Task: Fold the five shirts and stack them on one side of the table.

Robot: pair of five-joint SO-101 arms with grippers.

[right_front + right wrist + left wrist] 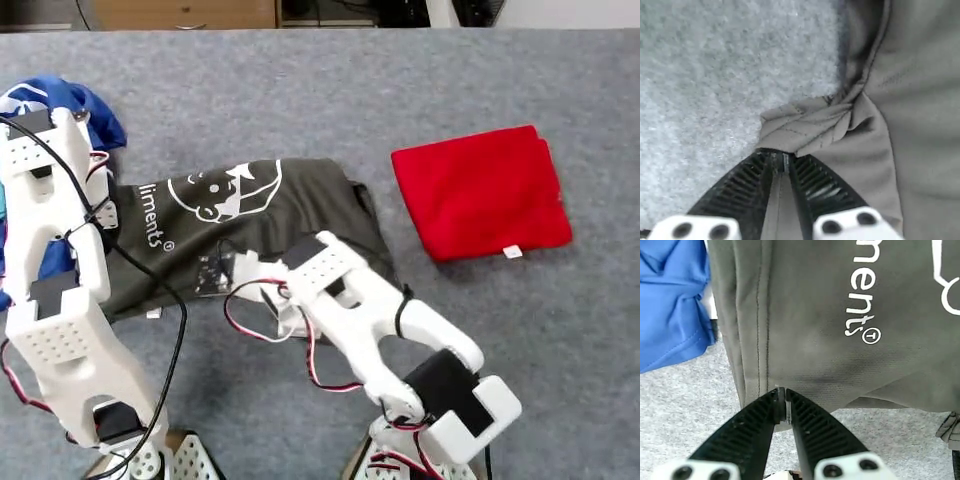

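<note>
Hovering over the edge of the grey shirt (pixel 810 340), the left gripper (pixel 781 407) has its black fingers clenched together with the seamed hem lying flat below the tips. The right gripper (pixel 781 162) is clamped tight on a bunched, wrinkled corner of the same shirt, which puckers into small folds just ahead of the fingertips. Grey felt of the table (pixel 300 90) lies beside both grippers.

From above, the grey shirt is spread roughly flat across the middle-left of the table, its white printed design facing up. The right arm (pixel 370 320) reaches over its near edge and the left arm (pixel 60 300) stands along its left end. A crumpled blue shirt (pixel 670 300) sits just beside that left end, touching the grey cloth. Well apart on the right side lies a red shirt (pixel 480 190), folded into a neat square with a small white tag at its near edge.
</note>
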